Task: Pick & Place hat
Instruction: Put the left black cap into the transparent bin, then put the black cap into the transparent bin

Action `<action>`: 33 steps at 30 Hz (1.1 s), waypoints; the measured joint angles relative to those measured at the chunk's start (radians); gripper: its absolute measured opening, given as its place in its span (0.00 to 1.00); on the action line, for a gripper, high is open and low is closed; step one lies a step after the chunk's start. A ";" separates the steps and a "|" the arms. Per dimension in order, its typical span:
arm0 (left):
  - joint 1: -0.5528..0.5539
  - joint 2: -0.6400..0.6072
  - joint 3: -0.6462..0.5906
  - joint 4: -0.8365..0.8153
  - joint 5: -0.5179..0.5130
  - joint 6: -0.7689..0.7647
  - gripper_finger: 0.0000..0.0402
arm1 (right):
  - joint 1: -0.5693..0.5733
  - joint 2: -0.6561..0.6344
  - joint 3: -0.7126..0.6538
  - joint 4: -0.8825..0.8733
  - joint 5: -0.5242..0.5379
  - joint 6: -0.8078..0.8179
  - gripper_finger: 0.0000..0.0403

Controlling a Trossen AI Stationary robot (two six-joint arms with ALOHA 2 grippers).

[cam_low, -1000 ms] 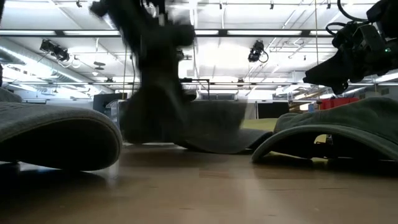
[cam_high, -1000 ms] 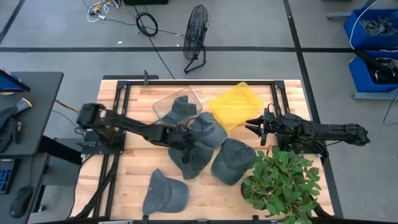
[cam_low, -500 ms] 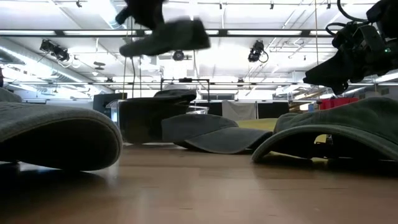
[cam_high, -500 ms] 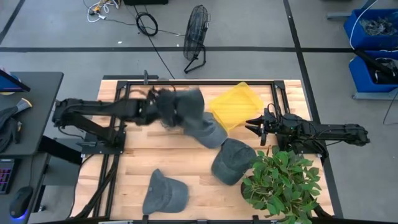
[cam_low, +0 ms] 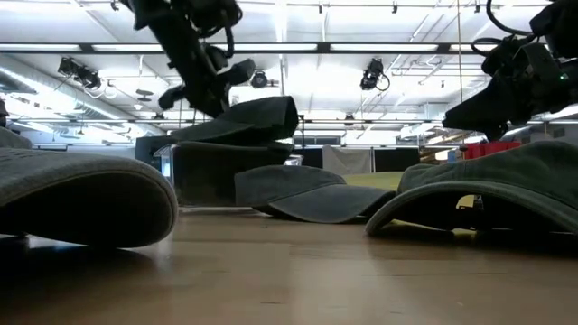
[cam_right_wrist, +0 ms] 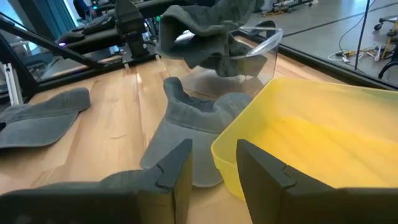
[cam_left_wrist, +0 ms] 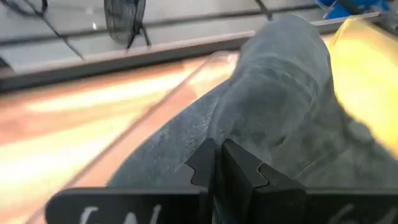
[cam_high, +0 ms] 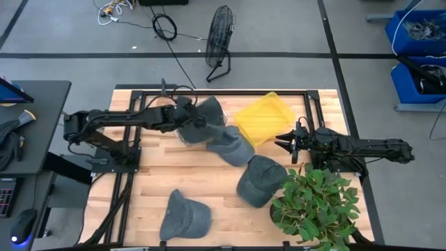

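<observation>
My left gripper [cam_high: 182, 120] is shut on a grey hat [cam_high: 207, 113] and holds it over the clear bin [cam_low: 203, 176] at the table's far side. In the low view the left gripper [cam_low: 206, 88] is above the bin and the hat [cam_low: 248, 119] lies across the bin's top, where another grey hat [cam_low: 226, 150] sits. My right gripper [cam_high: 291, 143] waits open beside the yellow bin [cam_high: 263, 118]. Three more grey hats lie on the table: one [cam_high: 235, 148] by the yellow bin, one [cam_high: 261, 180] near the plant, one [cam_high: 185, 215] at the near edge. My left gripper pinches the hat's grey cloth [cam_left_wrist: 219, 132] between its two shut fingers [cam_left_wrist: 205, 163], slanting down from the table's left. Which part of the hat this is, I cannot tell. The hat reaches away from the fingers toward the yellow bin, over the clear bin's rim [cam_left_wrist: 186, 78].
A potted plant [cam_high: 317, 206] stands at the table's near right corner, close to the right arm. Bare wood lies at the near left [cam_high: 150, 174]. A black frame [cam_high: 132, 104] runs along the table's far and left sides. A fan [cam_high: 219, 35] stands on the floor beyond.
My left gripper has lifted a grey hat off the pile in the middle of the table, swung it up and toward the far left, then lowered it over the clear bin. The hat has gone from hanging high in the air to lying across the bin's top.
</observation>
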 joint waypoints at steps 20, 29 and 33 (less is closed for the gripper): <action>0.016 -0.009 -0.012 -0.017 0.010 0.130 0.34 | 0.000 0.000 0.000 -0.002 0.000 0.000 0.32; -0.039 -0.037 0.193 -0.164 0.009 0.462 0.40 | 0.000 0.000 0.000 0.009 -0.001 0.010 0.32; -0.074 -0.036 0.216 -0.145 0.011 0.566 0.38 | 0.001 0.000 0.000 0.102 -0.081 0.000 0.32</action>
